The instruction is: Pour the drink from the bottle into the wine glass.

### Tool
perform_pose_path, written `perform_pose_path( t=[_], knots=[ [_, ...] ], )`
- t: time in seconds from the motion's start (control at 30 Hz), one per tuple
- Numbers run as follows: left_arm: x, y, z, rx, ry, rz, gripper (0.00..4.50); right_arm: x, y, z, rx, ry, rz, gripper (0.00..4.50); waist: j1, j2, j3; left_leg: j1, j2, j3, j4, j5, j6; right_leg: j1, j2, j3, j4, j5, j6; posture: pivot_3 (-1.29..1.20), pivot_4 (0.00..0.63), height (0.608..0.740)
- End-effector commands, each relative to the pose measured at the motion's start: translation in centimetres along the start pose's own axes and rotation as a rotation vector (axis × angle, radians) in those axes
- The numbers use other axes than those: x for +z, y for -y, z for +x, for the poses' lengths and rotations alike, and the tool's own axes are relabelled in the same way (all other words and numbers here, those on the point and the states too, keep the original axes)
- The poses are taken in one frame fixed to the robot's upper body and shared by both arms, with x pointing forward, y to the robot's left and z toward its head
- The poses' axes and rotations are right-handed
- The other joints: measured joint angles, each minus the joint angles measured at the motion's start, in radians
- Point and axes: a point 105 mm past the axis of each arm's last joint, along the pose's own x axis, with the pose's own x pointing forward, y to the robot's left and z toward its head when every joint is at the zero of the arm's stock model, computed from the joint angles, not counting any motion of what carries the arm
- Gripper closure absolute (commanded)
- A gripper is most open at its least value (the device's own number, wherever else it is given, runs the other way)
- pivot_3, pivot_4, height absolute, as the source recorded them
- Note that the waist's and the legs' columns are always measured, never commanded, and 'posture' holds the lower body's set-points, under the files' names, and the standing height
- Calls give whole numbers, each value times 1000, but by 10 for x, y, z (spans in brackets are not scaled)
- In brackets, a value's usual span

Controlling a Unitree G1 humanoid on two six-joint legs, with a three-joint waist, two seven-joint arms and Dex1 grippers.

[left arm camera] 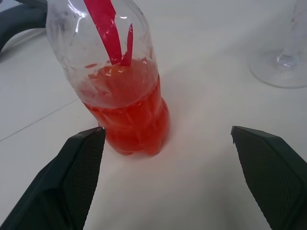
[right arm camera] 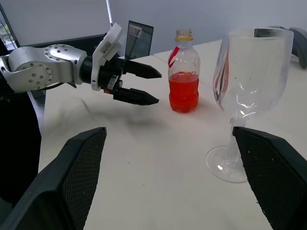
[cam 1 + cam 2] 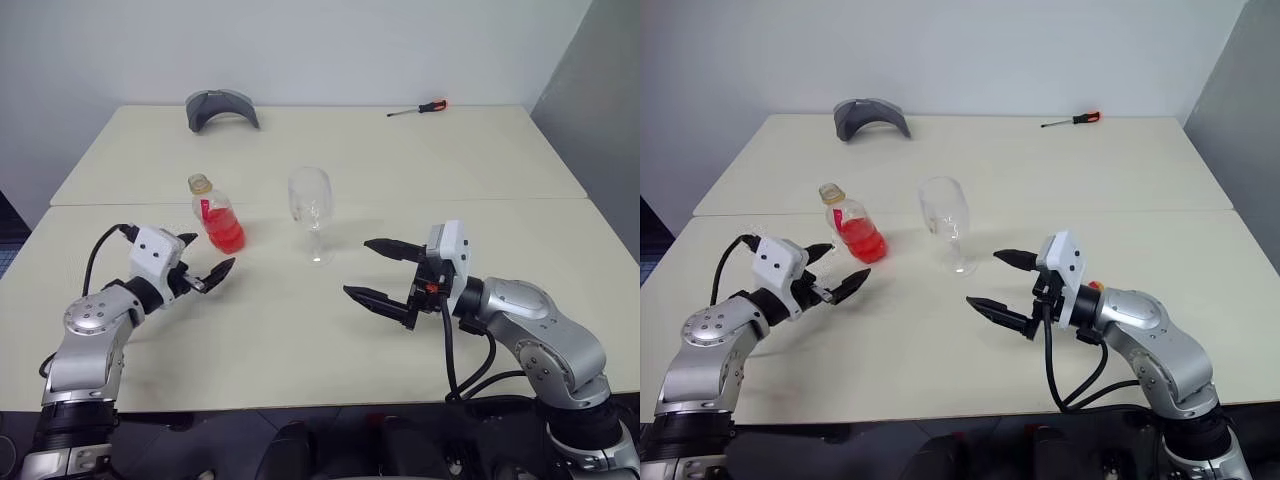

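On the table (image 3: 300,340) your bottle (image 3: 218,215) stands upright at 9 o'clock of the glass (image 3: 311,212), left gripper (image 3: 205,262) spread wide just short of it to grab, right gripper (image 3: 385,272) released near the stem to steady.

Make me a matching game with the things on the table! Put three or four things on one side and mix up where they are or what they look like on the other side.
Things:
1. bottle
2. wine glass
3. screwdriver
4. left gripper

Descriptions:
A. lying at the far edge of the table
B. open, just short of the bottle, holding nothing
C. standing upright and empty
D. about half full of red-orange drink

Right pairs: 1-D, 2-C, 3-A, 4-B
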Motion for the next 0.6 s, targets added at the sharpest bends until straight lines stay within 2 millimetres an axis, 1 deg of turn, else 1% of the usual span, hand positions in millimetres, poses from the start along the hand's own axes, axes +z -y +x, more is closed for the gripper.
perform_pose_path(
  t=[0.03,0.1,0.2,0.43,0.6],
  knots=[
    [11,-13,-1,115,72,-75,0,11,-2,1,14,34,-48,13,0,0,0,0,0,0,0,0,0,0,0,0,0,0,0,0,150,740],
    [11,-16,1,151,88,-137,0,10,0,1,8,33,-49,13,1,0,0,0,0,0,0,0,0,0,0,0,0,0,0,0,150,740],
    [12,-13,4,158,103,-179,0,9,1,1,0,30,-51,13,1,0,0,0,0,0,1,0,0,0,0,-1,0,0,0,0,150,740],
    [14,-8,11,141,113,-190,0,10,3,1,-8,29,-59,13,1,0,0,0,0,0,1,0,0,0,0,-1,0,0,0,0,150,740],
    [16,-15,18,161,121,-181,0,11,5,2,-12,30,-63,13,1,0,0,0,0,0,1,0,0,0,0,-1,0,0,0,0,150,740]
  ],
)
